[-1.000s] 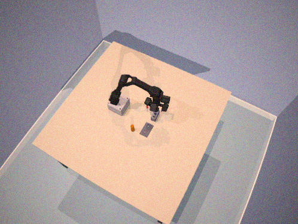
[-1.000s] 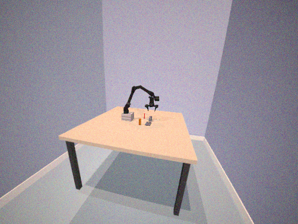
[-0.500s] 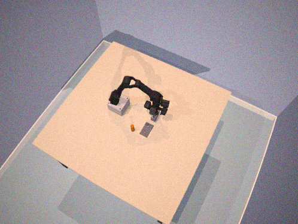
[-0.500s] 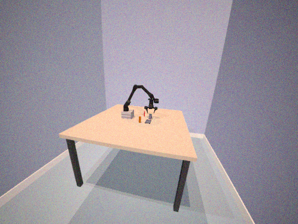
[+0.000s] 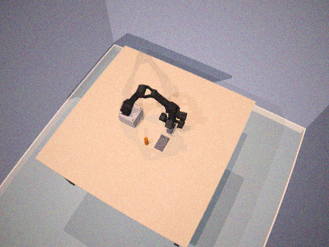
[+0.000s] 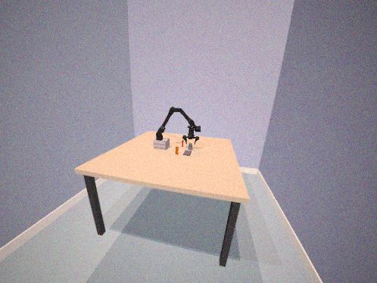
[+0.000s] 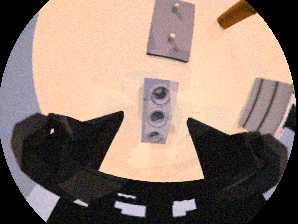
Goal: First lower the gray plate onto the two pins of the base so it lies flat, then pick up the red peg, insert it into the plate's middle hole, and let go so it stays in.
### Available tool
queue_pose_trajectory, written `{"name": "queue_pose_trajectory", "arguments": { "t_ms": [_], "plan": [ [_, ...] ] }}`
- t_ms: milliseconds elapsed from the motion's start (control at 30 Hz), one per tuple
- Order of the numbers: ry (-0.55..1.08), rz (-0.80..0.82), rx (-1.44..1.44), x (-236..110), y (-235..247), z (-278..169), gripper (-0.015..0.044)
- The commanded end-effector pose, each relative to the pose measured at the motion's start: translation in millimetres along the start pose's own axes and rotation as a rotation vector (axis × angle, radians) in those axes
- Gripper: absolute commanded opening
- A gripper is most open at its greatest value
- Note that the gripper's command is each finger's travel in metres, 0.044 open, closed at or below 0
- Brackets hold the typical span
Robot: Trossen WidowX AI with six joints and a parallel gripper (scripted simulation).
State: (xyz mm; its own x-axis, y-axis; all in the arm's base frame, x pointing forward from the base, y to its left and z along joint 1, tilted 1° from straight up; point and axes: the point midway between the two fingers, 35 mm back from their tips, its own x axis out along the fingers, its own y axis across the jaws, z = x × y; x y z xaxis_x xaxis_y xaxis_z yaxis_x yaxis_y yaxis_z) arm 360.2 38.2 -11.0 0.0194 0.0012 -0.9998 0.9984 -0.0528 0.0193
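Note:
The gray plate (image 7: 158, 98) (image 5: 170, 131) (image 6: 190, 146), with three holes in a row, lies on the table right under my gripper. My gripper (image 7: 156, 117) (image 5: 172, 124) (image 6: 191, 139) is open and empty, with one finger on each side of the plate, a little above it. The gray base (image 7: 170, 28) (image 5: 162, 142) (image 6: 187, 153) with its two pins lies flat just beyond the plate. The red peg (image 6: 182, 143) stands left of the gripper in the exterior view. It is hidden in the other views.
An orange cylinder (image 5: 145, 141) (image 6: 176, 150) (image 7: 234, 15) stands left of the base. The arm's light gray pedestal (image 5: 131, 117) (image 6: 161, 144) (image 7: 266, 103) stands further left. All of these sit near the middle of the tan table (image 5: 132, 185) (image 6: 170, 174).

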Motion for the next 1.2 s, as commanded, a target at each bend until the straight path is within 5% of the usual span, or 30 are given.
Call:
{"name": "queue_pose_trajectory", "arguments": {
  "t_ms": [0, 767, 1167],
  "plan": [
    [-0.003, 0.000, 0.006, 7.7, -0.1, 0.4, 0.0440],
    [-0.003, -0.001, 0.006, 42.0, -1.9, 0.3, 0.0440],
    [-0.003, -0.001, 0.006, 42.0, -1.9, 0.3, 0.0125]
  ]
}}
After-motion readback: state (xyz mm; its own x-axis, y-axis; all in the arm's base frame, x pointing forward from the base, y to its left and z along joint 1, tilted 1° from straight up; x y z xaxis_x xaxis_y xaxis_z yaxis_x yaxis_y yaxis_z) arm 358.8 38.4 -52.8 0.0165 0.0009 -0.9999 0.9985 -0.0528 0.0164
